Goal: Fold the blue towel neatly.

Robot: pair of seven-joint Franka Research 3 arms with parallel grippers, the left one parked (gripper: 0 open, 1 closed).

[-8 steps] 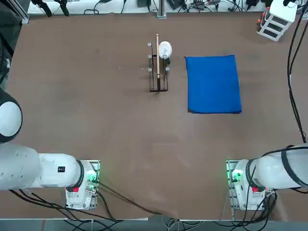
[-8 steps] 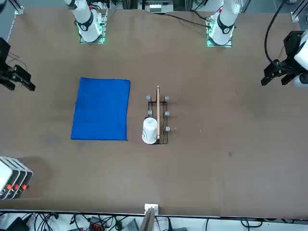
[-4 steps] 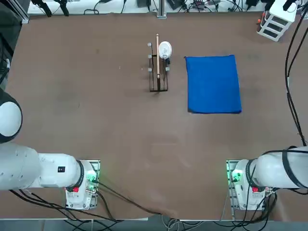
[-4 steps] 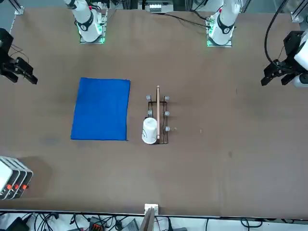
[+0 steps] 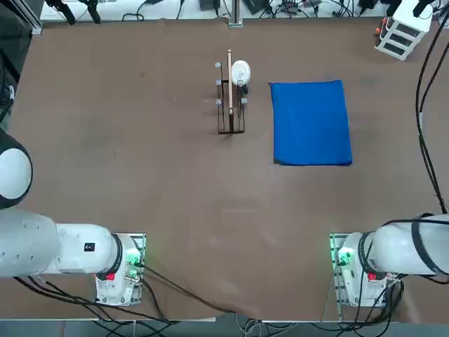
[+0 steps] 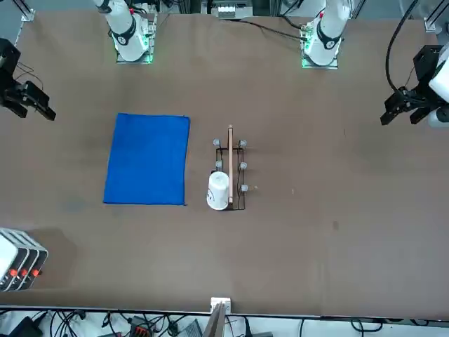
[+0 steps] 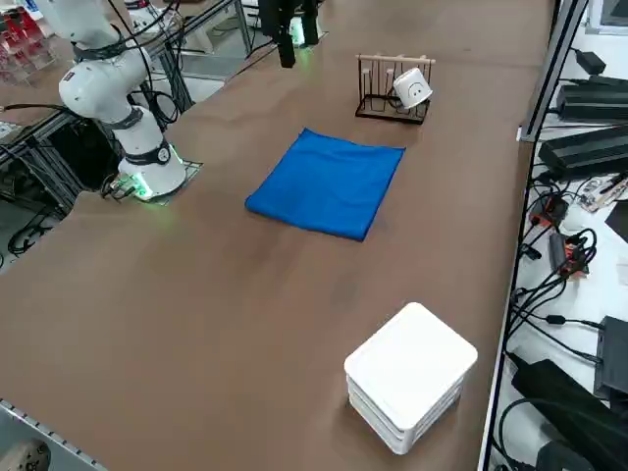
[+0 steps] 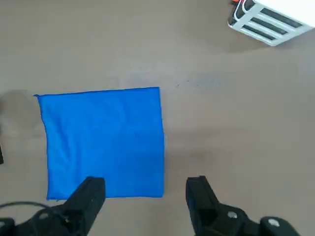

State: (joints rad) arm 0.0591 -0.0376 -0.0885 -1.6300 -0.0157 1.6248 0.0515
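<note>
The blue towel (image 5: pixel 311 123) lies flat on the brown table as a smooth rectangle with straight edges, also seen in the front view (image 6: pixel 147 160), the side view (image 7: pixel 329 183) and the wrist view (image 8: pixel 103 142). No white tag shows. My right gripper (image 6: pixel 36 109) hangs high in the air, off to my right of the towel and apart from it. In the wrist view the gripper (image 8: pixel 146 196) is open, nothing between its two black fingers (image 8: pixel 91 194), and the towel lies far below.
A small wooden rack (image 5: pixel 230 105) with a white mug (image 5: pixel 240 71) on it stands just left of the towel. A white stacked box (image 7: pixel 410 375) sits near the table's far right corner (image 5: pixel 400 31). Cables run along the table edges.
In the front view my right gripper has drifted a little toward the arm-base side of the table. The towel, the rack and the box have not moved.
</note>
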